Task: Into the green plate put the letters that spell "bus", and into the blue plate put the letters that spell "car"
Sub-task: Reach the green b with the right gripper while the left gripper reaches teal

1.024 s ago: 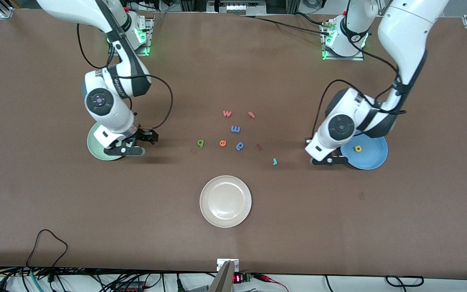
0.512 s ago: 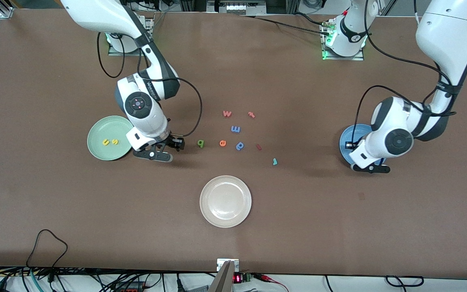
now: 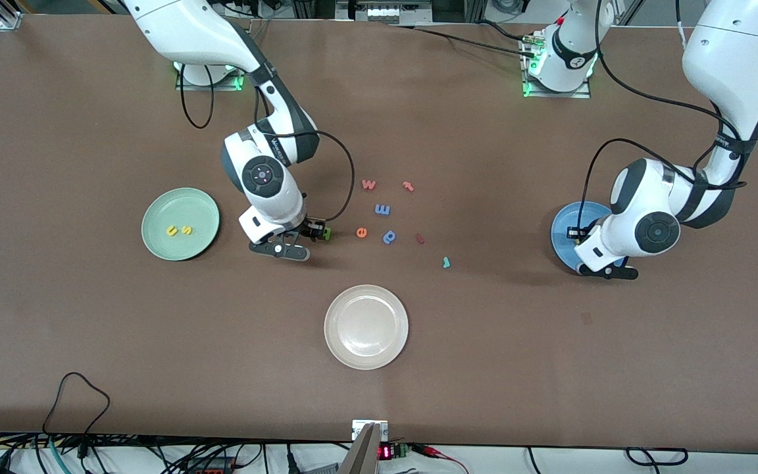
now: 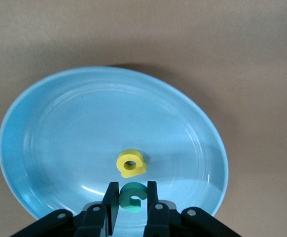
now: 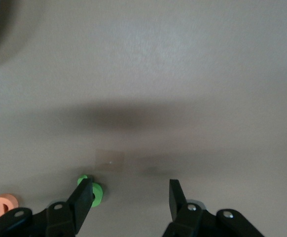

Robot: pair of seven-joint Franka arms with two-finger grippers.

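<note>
The green plate (image 3: 180, 224) holds the yellow "u" (image 3: 172, 230) and yellow "s" (image 3: 185, 230). My right gripper (image 3: 312, 233) (image 5: 129, 181) is low over the table, open, with the green "b" (image 3: 328, 232) (image 5: 97, 193) right at one fingertip and partly hidden by it. My left gripper (image 3: 578, 238) (image 4: 132, 185) hangs over the blue plate (image 3: 562, 227) (image 4: 59, 128), shut on the teal "c" (image 4: 133, 196). The yellow "a" (image 4: 131, 163) lies in that plate just past the "c". The teal "r" (image 3: 446, 262) lies on the table between the letter cluster and the blue plate.
A cream-white plate (image 3: 366, 326) sits nearer the front camera, mid-table. Loose letters lie beside the "b": orange "e" (image 3: 361, 232) (image 5: 3, 206), blue "p" (image 3: 389, 236), blue "m" (image 3: 382, 209), red "w" (image 3: 368, 184), red "t" (image 3: 408, 186), a dark red piece (image 3: 420, 239).
My right gripper left the green plate and travelled to the green "b", its jaws narrowing somewhat. My left arm shifted over the blue plate, still holding the "c".
</note>
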